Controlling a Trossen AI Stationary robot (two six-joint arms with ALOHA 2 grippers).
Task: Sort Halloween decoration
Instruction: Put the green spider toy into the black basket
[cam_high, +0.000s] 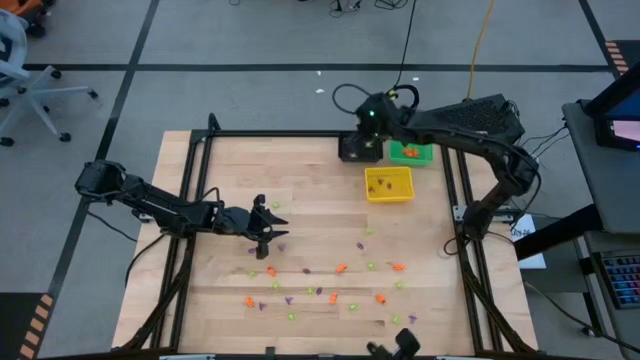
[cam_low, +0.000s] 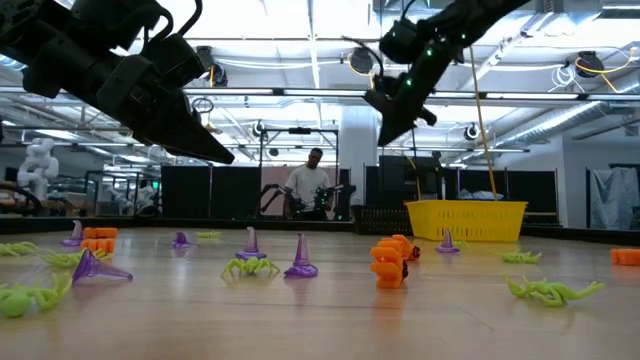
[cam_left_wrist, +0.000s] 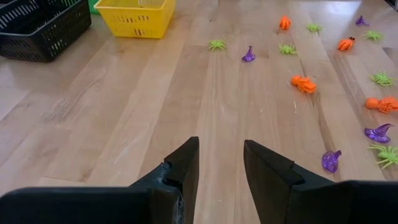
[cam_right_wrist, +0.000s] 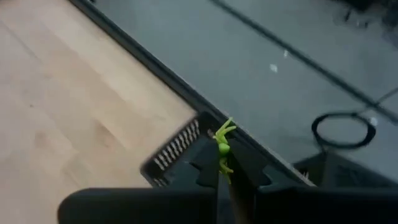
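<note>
A light-green plastic spider trinket (cam_right_wrist: 222, 146) is pinched between the pressed-together fingers of the right gripper (cam_high: 366, 137), which is held above the black slatted square bin (cam_high: 358, 150) at about twelve o'clock on the pale wooden table (cam_high: 230, 170), just beside the green bin (cam_high: 411, 153) and the yellow slatted basket (cam_high: 390, 184). The left gripper (cam_high: 270, 225) is held at about nine o'clock with its fingers (cam_left_wrist: 182, 171) spread apart around nothing. The remaining tiny orange, purple and light-green Halloween trinkets (cam_high: 341, 268) are scattered from the table's centre toward six o'clock.
</note>
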